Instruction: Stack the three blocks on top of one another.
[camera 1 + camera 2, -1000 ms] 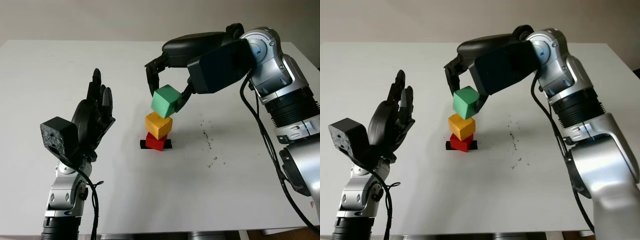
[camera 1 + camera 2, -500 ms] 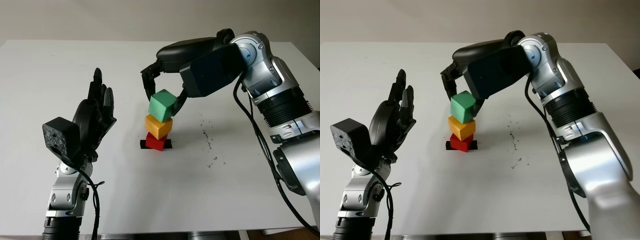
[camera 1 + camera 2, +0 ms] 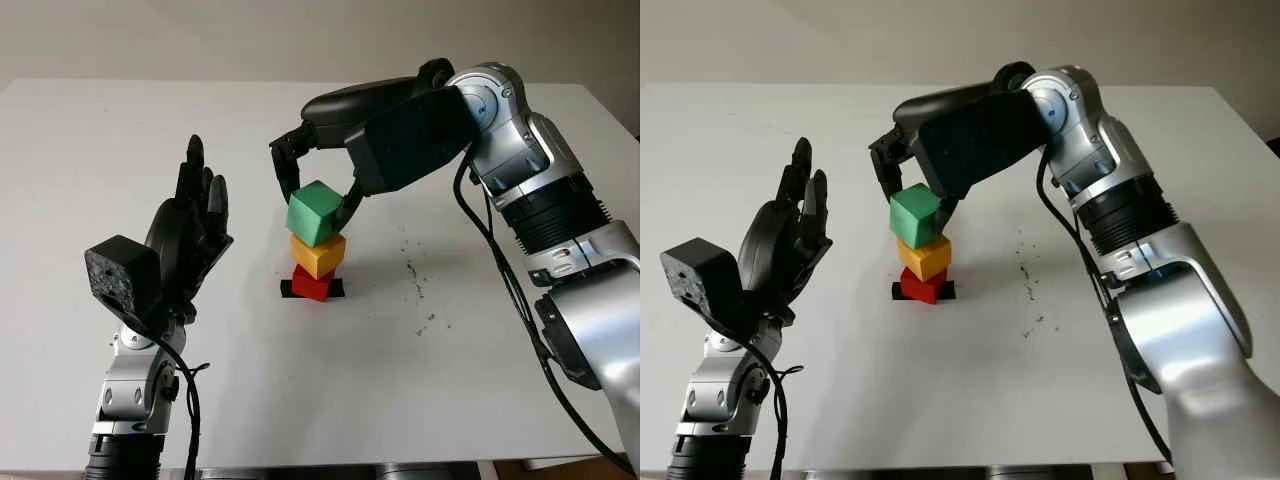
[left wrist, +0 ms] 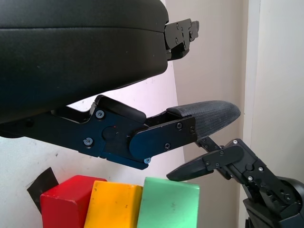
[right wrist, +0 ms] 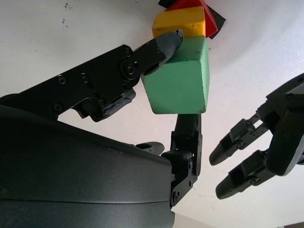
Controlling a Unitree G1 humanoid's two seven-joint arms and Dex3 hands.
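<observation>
Green block sits on yellow block, right hand gripping.

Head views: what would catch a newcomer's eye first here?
The little tower mid-table: a green block on a yellow block on a red block, which sits on a black patch. The right hand reaches in over the tower and is shut on the green block, which sits a bit askew on the yellow one. The left hand is open, pointing forward to the tower's left.
</observation>
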